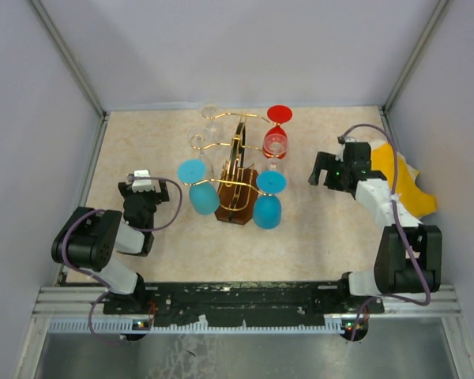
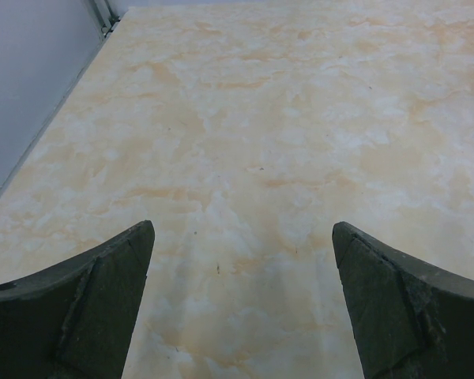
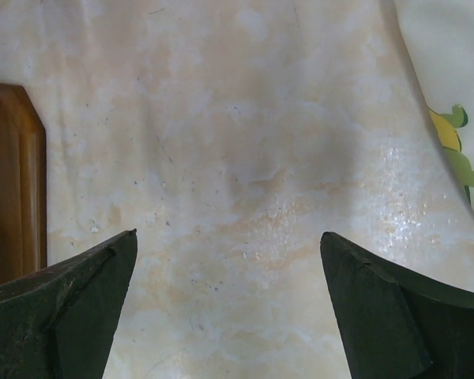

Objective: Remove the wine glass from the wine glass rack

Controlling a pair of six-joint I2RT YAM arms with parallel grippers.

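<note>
The gold wire wine glass rack (image 1: 237, 170) stands mid-table on its dark brown base (image 1: 235, 212). Several wine glasses hang from it upside down: a blue wine glass (image 1: 199, 189) on the left, another blue one (image 1: 267, 204) on the right, a red one (image 1: 276, 134) at the far right, and clear ones (image 1: 209, 120) at the far left. My left gripper (image 1: 141, 178) is open left of the rack, over bare table (image 2: 245, 142). My right gripper (image 1: 317, 170) is open to the rack's right, pointing toward it. The base's edge (image 3: 12, 181) shows in the right wrist view.
A yellow and white cloth (image 1: 404, 183) lies against the right wall beside my right arm, and its printed edge (image 3: 450, 95) shows in the right wrist view. Grey walls close in the table on the left, back and right.
</note>
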